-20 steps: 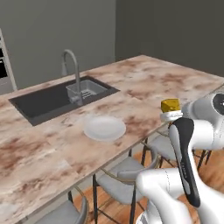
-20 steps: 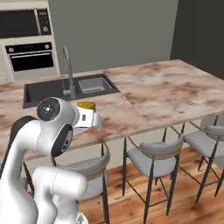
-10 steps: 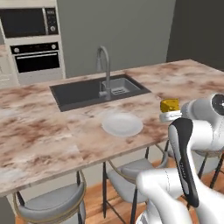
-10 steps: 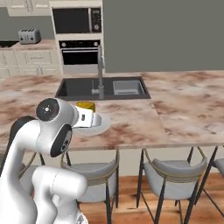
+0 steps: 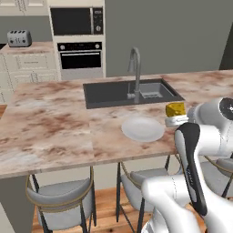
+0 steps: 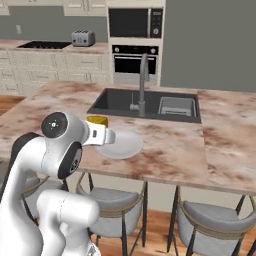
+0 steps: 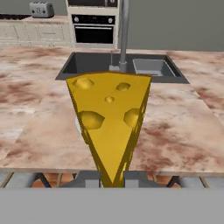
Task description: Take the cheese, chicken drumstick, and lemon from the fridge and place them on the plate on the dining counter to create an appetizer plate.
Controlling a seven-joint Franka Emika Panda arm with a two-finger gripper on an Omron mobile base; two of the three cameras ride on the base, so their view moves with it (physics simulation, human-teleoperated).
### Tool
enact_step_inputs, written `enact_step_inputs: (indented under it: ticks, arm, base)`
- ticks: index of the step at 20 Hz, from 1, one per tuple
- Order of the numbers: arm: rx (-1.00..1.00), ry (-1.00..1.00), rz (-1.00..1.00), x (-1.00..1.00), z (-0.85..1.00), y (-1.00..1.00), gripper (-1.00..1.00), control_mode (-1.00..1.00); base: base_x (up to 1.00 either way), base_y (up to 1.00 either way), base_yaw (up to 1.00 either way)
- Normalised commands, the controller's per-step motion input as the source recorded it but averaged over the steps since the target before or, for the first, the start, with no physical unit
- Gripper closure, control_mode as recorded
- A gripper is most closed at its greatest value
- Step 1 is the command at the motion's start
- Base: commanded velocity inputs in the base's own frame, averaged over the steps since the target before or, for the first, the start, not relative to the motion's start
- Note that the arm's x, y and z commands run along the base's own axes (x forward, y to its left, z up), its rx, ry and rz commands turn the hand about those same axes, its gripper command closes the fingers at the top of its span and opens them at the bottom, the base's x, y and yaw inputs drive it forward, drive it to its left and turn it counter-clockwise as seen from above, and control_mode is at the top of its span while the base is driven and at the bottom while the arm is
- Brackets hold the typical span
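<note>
A: Anything on the plate (image 5: 143, 129)?
B: Nothing. Bare, pale and round, flat on the marbled tabletop (image 5: 54, 123), just in front of the sink (image 5: 132, 93).
A: And in the sink?
B: Dark basin, a lighter tray-like inset at one end, tap (image 6: 142, 82) standing at its edge. Hard to tell whether anything lies inside.
A: Cheese?
B: Up in the gripper (image 7: 113, 177), clamped tight at the narrow tip of the wedge. Off the tabletop, hanging close beside the plate's near rim.
A: Looks like?
B: Cheese (image 7: 109, 120) deep yellow, triangular, broad end away from the fingers, round holes dotted over the face. From the side cameras, just a small yellow block (image 5: 175, 109) poking out past the white hand.
A: Behind it all?
B: Oven (image 6: 134, 59) and toaster (image 6: 83, 38) along the back wall.
</note>
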Motion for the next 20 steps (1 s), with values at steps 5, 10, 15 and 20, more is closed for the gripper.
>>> enact_step_inputs:
  ticks: [5,10,15,20]
  arm:
    - [0.00,0.00,0.00,0.00,0.00,0.00,1.00,1.00]
    - [0.00,-0.01,0.00,0.34,-0.12,0.00,1.00,-1.00]
    - [0.00,0.00,0.00,0.93,-0.31,0.00,1.00,-1.00]
    - [0.00,0.04,0.03,0.59,-0.30,0.00,1.00,-1.00]
  base:
    - [0.54,0.00,0.26]
    - [0.17,0.00,0.01]
    - [0.00,0.00,0.00]
    - [0.00,0.00,0.00]
